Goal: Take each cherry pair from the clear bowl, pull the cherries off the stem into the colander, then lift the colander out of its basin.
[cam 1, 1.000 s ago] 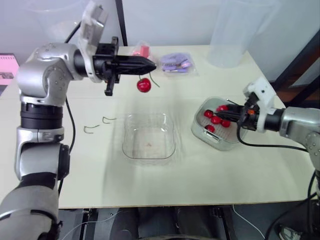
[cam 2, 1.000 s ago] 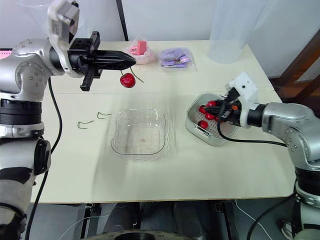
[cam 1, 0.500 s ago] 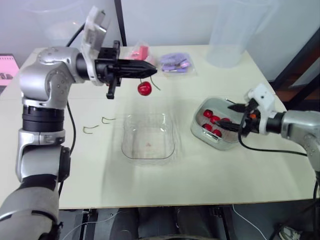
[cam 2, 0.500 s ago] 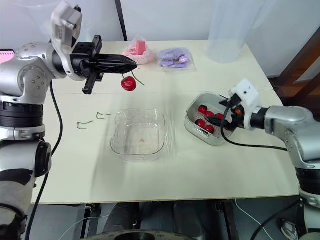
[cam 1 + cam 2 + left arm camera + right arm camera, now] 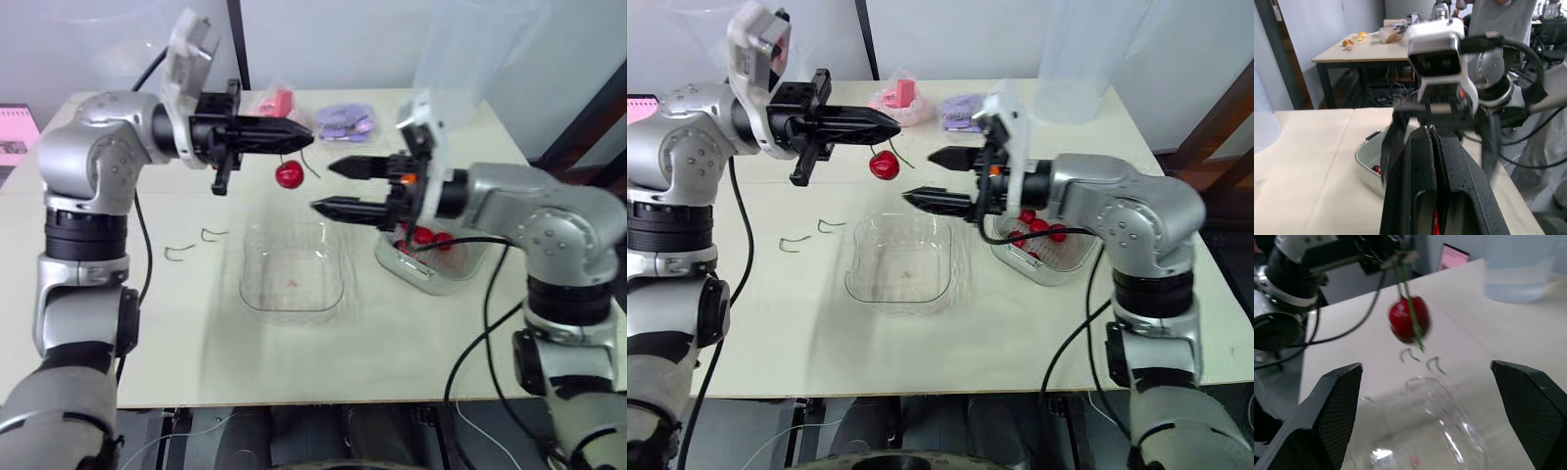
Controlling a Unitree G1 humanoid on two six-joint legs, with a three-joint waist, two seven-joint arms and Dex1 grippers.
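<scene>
My left gripper (image 5: 302,134) is shut on a green stem, and one red cherry (image 5: 288,174) hangs from it above the far rim of the clear bowl (image 5: 245,284). My right gripper (image 5: 324,186) is open, held level just right of the cherry with one finger higher than the other. In the right wrist view the cherry (image 5: 1409,322) dangles ahead between the wide-spread fingers (image 5: 1337,406). The colander in its basin (image 5: 426,276) sits to the right under my right forearm, with several red cherries (image 5: 423,235) in it. The bowl holds no cherries.
Two bare stems (image 5: 179,252) lie on the table left of the bowl. A pink packet (image 5: 274,101) and a purple packet (image 5: 343,121) lie at the back. A tall clear container (image 5: 460,59) stands at the back right. A person (image 5: 1498,19) stands beyond the table.
My right gripper let a cherry go into the colander, opened wide, and swung left and up to the hanging cherry. My left gripper has stayed almost still with the stem.
</scene>
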